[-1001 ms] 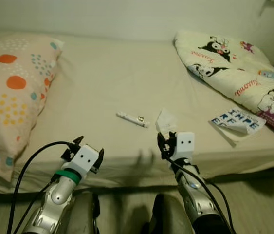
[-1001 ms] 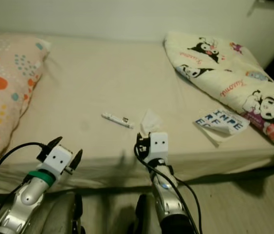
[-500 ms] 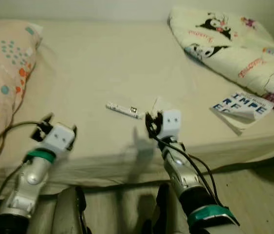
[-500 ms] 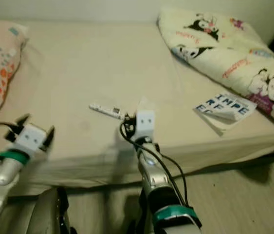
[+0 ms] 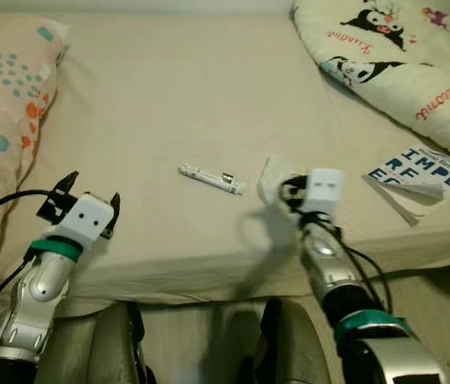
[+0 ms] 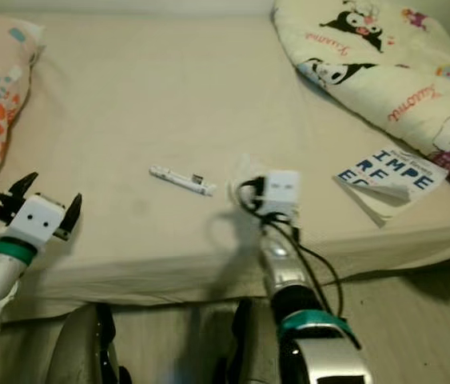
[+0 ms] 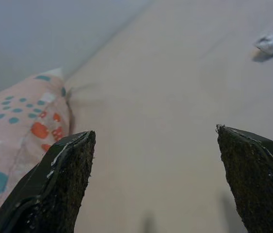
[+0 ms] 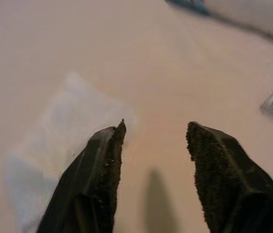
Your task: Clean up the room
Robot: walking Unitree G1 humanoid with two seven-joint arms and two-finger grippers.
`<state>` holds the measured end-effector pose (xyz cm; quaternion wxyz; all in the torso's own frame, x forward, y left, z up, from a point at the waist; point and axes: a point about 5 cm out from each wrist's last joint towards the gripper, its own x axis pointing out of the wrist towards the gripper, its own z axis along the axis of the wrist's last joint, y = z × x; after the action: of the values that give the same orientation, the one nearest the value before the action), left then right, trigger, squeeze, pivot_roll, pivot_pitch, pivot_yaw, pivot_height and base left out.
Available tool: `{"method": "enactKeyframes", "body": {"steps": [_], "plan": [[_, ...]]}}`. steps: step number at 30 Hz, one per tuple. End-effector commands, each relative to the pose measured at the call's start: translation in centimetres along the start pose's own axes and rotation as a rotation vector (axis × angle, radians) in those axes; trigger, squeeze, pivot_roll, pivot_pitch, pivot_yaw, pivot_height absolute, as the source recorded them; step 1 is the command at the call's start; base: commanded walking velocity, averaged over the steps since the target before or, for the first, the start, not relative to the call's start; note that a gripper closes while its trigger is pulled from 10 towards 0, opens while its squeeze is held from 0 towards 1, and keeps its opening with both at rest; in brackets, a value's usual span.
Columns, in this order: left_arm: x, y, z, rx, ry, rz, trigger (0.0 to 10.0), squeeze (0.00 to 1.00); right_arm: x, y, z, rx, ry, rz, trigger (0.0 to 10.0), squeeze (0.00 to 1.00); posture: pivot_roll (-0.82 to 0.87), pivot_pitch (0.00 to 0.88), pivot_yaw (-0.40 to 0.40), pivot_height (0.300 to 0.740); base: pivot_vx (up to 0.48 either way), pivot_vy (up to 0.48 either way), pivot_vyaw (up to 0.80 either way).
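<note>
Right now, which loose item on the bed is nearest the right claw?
The crumpled clear wrapper, lying right beside the right claw. The white tube lies farther toward the pillow side, and the booklet sits off by the cartoon blanket.

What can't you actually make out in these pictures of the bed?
- Small white stick-like item: too small and blurred in the eye views to identify.
- Crumpled clear wrapper: partly hidden by the right gripper in the eye views, blurred in the right wrist view.
- Booklet: title partly folded over, unreadable.
- Cartoon blanket and dotted pillow: cut off by frame edges.
- Left gripper: open, holding nothing.
</note>
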<state>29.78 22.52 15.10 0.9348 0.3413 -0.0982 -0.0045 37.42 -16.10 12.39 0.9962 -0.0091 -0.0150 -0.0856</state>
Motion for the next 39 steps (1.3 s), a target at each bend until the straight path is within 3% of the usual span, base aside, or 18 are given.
{"method": "enactKeyframes", "body": {"steps": [1, 3, 4, 6, 10, 11, 12, 13, 16, 19, 21, 23, 26, 33, 39], "plan": [[-0.6, -0.6, -0.2, 0.0, 0.015, -0.037, 10.0, 0.0, -0.4, 0.8, -1.2, 0.034, 0.067, 0.034, 10.0, 1.0, 0.24, 0.234, -0.009, 0.46, 0.0, 0.0, 0.0], [-0.8, -0.7, -0.1, 0.0, 0.014, -0.044, 10.0, 0.0, -0.4, 1.1, -1.4, 0.047, 0.085, 0.048, 10.0, 1.0, 0.25, 0.238, -0.009, 0.46, 0.0, 0.0, 0.0], [-1.4, -0.9, 0.1, -0.004, 0.022, -0.054, 10.0, 0.0, -0.3, 1.5, -1.6, 0.169, 0.134, 0.031, 10.0, 1.0, 0.27, 0.264, -0.01, 0.46, 0.0, 0.0, 0.0], [-2.1, -1.1, 0.1, -0.006, 0.032, -0.062, 10.0, 0.0, -0.3, 1.9, -1.6, 0.295, 0.163, 0.01, 10.0, 1.0, 0.28, 0.277, -0.013, 0.46, 0.0, 0.0, 0.0], [-2.9, -1.3, 0.0, -0.007, 0.046, -0.07, 10.0, 0.0, -0.2, 2.6, -1.4, 0.389, 0.183, 0.01, 10.0, 1.0, 0.29, 0.285, -0.015, 0.46, 0.0, 0.0, 0.0], [-3.1, -1.3, 0.0, -0.007, 0.051, -0.07, 10.0, 0.0, -0.1, 2.9, -1.2, 0.397, 0.181, 0.02, 10.0, 0.43, 0.3, 0.289, -0.019, 0.46, 0.0, 0.0, 0.0], [-3.3, -1.3, 0.0, -0.006, 0.053, -0.07, 10.0, 0.0, 0.0, 3.0, -1.1, 0.4, 0.178, 0.027, 10.0, 0.43, 0.3, 0.289, -0.019, 0.46, 0.0, 0.0, 0.0], [-3.4, -1.2, -0.1, -0.006, 0.056, -0.069, 10.0, 0.0, 0.0, 3.2, -0.9, 0.395, 0.175, 0.032, 10.0, 0.0, 0.3, 0.291, -0.023, 0.46, 0.0, 0.0, 0.0], [-3.5, -1.1, -0.1, -0.005, 0.059, -0.068, 10.0, 0.0, 0.2, 3.6, -0.5, 0.38, 0.163, 0.05, 10.0, 0.0, 0.31, 0.291, -0.025, 0.46, 0.0, 0.0, 0.0], [-3.7, -1.1, 0.0, -0.005, 0.068, -0.069, 10.0, 0.0, 0.3, 4.8, 0.1, 0.36, 0.146, 0.125, 10.0, 0.0, 0.31, 0.293, -0.029, 0.46, 0.0, 0.0, 0.0], [-3.7, -1.1, 0.1, -0.005, 0.073, -0.066, 10.0, 0.0, 0.1, 6.5, 0.6, 0.326, 0.14, 0.215, 10.0, 0.0, 0.31, 0.288, -0.032, 0.46, 0.0, 0.0, 0.0], [-3.8, -1.2, 0.2, -0.007, 0.075, -0.064, 10.0, 0.0, 0.0, 6.9, 0.7, 0.321, 0.141, 0.235, 10.0, 0.0, 0.32, 0.287, -0.034, 0.46, 0.0, 0.0, 0.0], [-3.9, -1.2, 0.4, -0.005, 0.074, -0.065, 10.0, 0.0, -0.1, 7.4, 0.8, 0.302, 0.143, 0.242, 10.0, 0.0, 0.33, 0.292, -0.036, 0.46, 0.0, 0.0, 0.0], [-5.0, -0.9, 0.3, 0.0, 0.096, -0.053, 10.0, 0.0, -0.1, 7.9, 1.3, 0.106, 0.106, 0.213, 10.0, 0.0, 0.35, 0.319, -0.044, 0.46, 0.0, 0.0, 0.0], [-5.4, -0.9, 0.3, -0.002, 0.108, -0.054, 10.0, 0.0, -0.1, 7.9, 1.1, 0.011, 0.107, 0.211, 10.0, 0.0, 0.35, 0.326, -0.046, 0.46, 0.0, 0.0, 0.0]]}}
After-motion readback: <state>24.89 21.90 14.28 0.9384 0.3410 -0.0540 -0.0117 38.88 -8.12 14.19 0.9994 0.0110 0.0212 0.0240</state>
